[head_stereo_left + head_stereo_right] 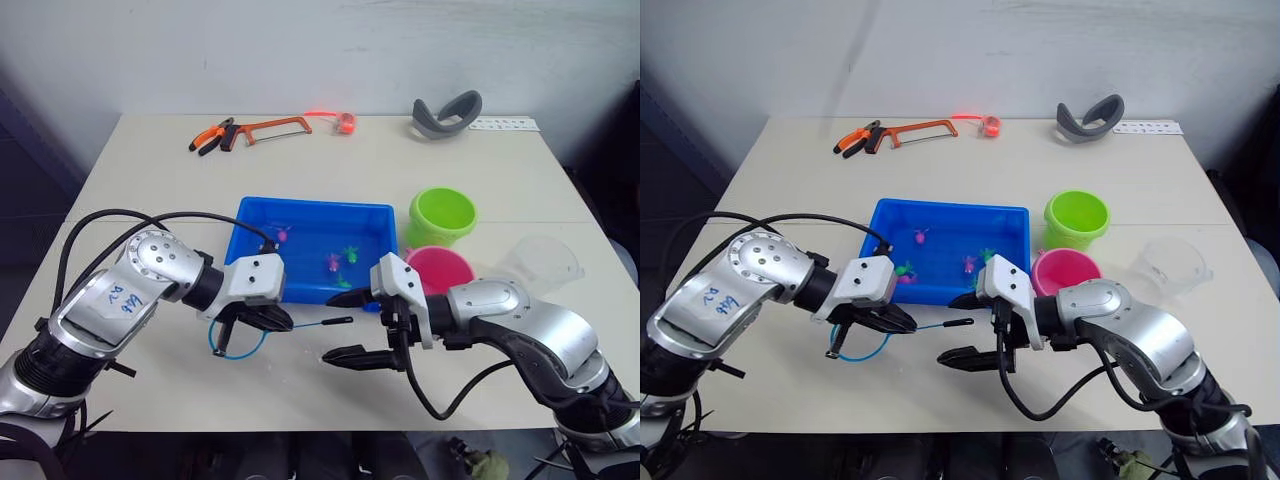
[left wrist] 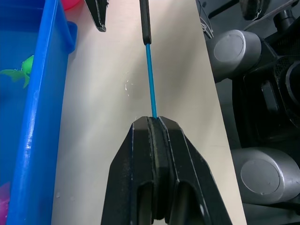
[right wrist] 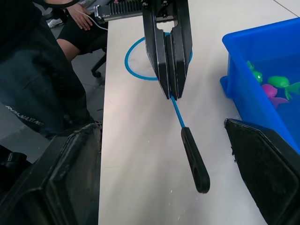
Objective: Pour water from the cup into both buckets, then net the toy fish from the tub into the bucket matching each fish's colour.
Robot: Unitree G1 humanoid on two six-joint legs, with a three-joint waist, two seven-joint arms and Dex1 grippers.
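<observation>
From the head views, the left gripper has its fingers pinched on the thin blue shaft of the net, just in front of the blue tub, with the hoop held in the air below the wrist and the black handle pointing toward the right gripper, whose fingers are spread wide on either side of the handle's end. The toy fish sit in the tub; the green bucket, pink bucket and clear cup stand to its right. In the left wrist view, the pads press tightly on the shaft. In the right wrist view, the black handle hangs free between the open fingers. The net looks light and whippy; the thicker black handle seems the surer place to grip.
</observation>
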